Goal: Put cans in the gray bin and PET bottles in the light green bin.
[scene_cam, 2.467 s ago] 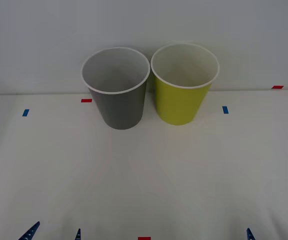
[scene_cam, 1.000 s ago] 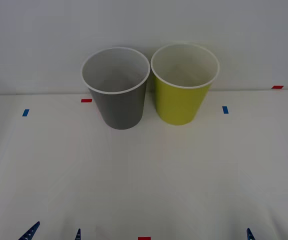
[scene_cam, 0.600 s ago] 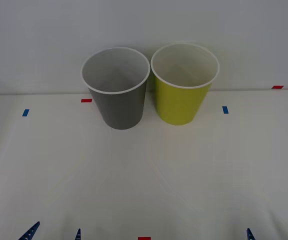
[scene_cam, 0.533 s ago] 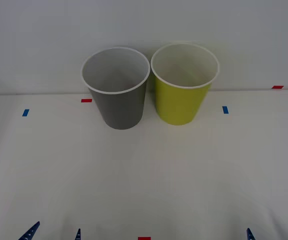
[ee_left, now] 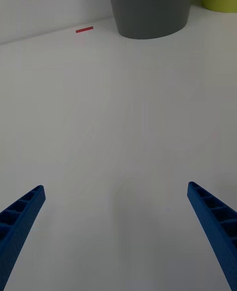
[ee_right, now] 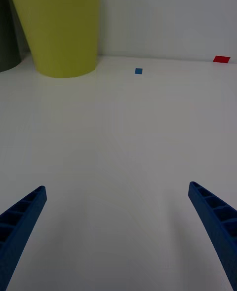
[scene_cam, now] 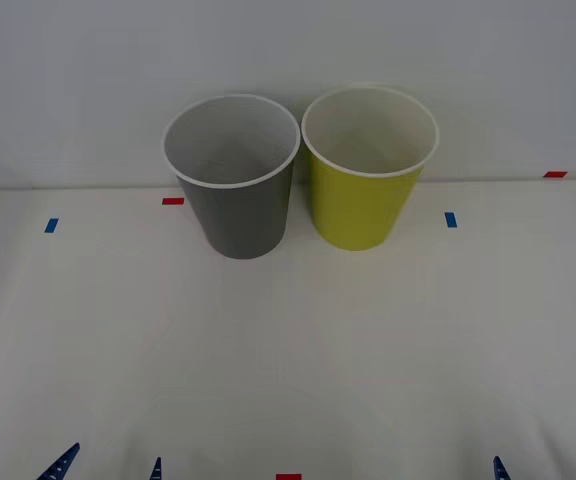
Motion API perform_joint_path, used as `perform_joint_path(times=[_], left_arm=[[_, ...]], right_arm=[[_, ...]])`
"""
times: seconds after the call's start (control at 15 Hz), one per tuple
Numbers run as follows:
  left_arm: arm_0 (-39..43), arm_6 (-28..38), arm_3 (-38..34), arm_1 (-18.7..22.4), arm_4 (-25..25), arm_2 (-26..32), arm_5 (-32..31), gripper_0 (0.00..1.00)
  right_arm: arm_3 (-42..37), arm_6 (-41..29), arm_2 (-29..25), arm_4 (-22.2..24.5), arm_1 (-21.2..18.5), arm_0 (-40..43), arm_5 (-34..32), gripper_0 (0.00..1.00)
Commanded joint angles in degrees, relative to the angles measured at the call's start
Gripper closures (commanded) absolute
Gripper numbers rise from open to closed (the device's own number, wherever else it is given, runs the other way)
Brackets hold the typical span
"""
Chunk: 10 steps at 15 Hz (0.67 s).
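Front view shows the gray bin (scene_cam: pixel 233 180) and the light green bin (scene_cam: pixel 369 170) standing upright side by side at the far edge of the white table (scene_cam: pixel 288 360), their rims just beside each other, gray on the robot's left and green on its right. Both mouths face up and wide open, which suits dropping things in from above, and each bin sits nearer to one arm, so either arm could likely serve its own side. Inside, both look white and bare as far as can be seen; no can or bottle lies on the table in front of them.

At the near edge the left gripper (scene_cam: pixel 108 466) and the right gripper (scene_cam: pixel 546 466) rest low and well apart from the bins, each with its blue fingers (ee_left: pixel 19 217) spread wide and holding nothing. From the right wrist the fingers (ee_right: pixel 212 217) frame bare table with the green bin ahead. Small red and blue tape marks (scene_cam: pixel 172 201) dot the table, probably as placement guides. My judgement: the arms are parked, waiting for something to sort.
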Motion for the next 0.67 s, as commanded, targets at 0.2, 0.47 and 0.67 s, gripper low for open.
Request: perform_joint_path(times=[0.2,0.47,0.67], left_arm=[[0.00,0.00,0.00,0.00,0.00,0.00,0.00,0.00],[0.00,0.00,0.00,0.00,0.00,0.00,0.00,0.00],[0.00,0.00,0.00,0.00,0.00,0.00,0.00,0.00]], right_arm=[[0.00,0.00,0.00,0.00,0.00,0.00,0.00,0.00],[0.00,0.00,0.00,0.00,0.00,0.00,0.00,0.00],[0.00,0.00,0.00,0.00,0.00,0.00,0.00,0.00]])
